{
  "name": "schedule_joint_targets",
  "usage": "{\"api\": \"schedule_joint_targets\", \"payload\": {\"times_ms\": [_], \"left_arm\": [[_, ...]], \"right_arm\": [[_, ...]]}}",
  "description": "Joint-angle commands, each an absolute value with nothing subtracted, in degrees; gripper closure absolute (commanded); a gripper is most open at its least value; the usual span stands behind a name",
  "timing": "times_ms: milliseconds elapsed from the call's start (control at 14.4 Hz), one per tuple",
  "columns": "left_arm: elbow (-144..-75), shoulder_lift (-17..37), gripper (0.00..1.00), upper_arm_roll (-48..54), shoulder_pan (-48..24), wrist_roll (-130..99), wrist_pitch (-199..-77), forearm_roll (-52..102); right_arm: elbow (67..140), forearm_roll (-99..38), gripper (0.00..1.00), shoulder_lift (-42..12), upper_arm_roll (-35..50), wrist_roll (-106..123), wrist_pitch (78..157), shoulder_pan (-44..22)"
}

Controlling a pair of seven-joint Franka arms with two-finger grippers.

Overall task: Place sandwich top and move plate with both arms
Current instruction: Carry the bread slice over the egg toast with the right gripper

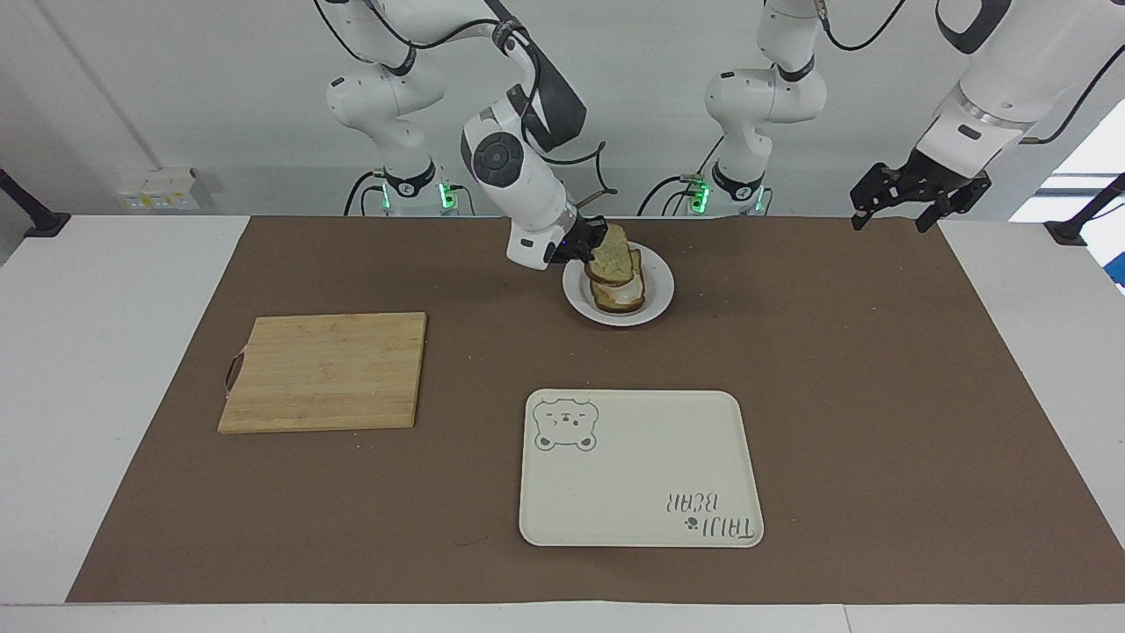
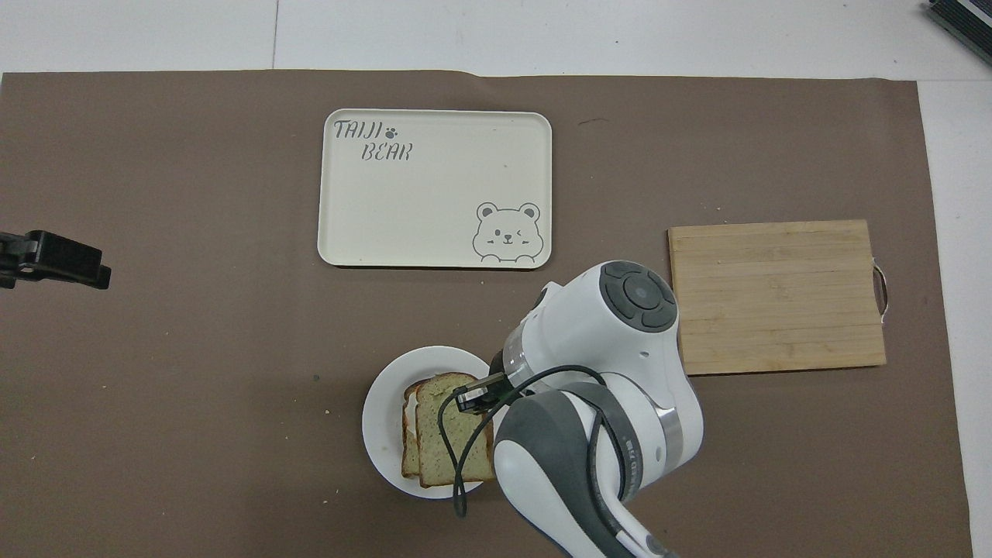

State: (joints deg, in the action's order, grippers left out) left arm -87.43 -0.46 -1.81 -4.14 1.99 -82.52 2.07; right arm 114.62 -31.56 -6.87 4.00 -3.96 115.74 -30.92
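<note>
Bread, the sandwich top point(image 1: 609, 255), is hanging tilted over the plate point(image 1: 659, 301), pinched in the right tool point(image 1: 587, 247). Letting go off-centre is risking it sliding off the egg slice point(image 1: 622, 297). The left tool point(image 1: 914, 195) is waiting spread, well apart from the plate.

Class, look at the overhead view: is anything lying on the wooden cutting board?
No, the cutting board shows only bare wood, and both bread slices are over the plate.
</note>
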Motion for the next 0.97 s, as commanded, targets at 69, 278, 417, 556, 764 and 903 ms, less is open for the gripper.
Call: {"api": "schedule_joint_targets", "payload": {"times_ms": [69,278,417,556,764,903], "left_arm": [[-87.71,-0.62,0.00,-1.93,-4.31,1.41,-82.88,1.49],[-87.80,-0.62,0.00,-1.93,-4.31,1.41,-82.97,1.49],[-87.80,-0.62,0.00,-1.93,-4.31,1.41,-82.97,1.49],[-87.71,-0.62,0.00,-1.93,-4.31,1.49,-82.97,1.49],[-87.71,-0.62,0.00,-1.93,-4.31,1.49,-82.88,1.49],[-87.71,-0.62,0.00,-1.93,-4.31,1.41,-82.88,1.49]], "right_arm": [[116.80,-34.18,1.00,-8.69,3.96,-4.83,121.45,-34.09],[116.98,-36.64,1.00,-11.33,3.96,-4.83,126.99,-36.11],[116.98,-37.00,1.00,-11.86,3.96,-4.49,128.06,-36.47],[117.51,-37.00,1.00,-11.78,3.87,-3.78,127.97,-36.47],[118.30,-37.00,1.00,-11.78,3.78,-0.54,127.97,-35.60],[118.30,-37.00,1.00,-11.87,3.78,-0.26,127.97,-35.07]]}}
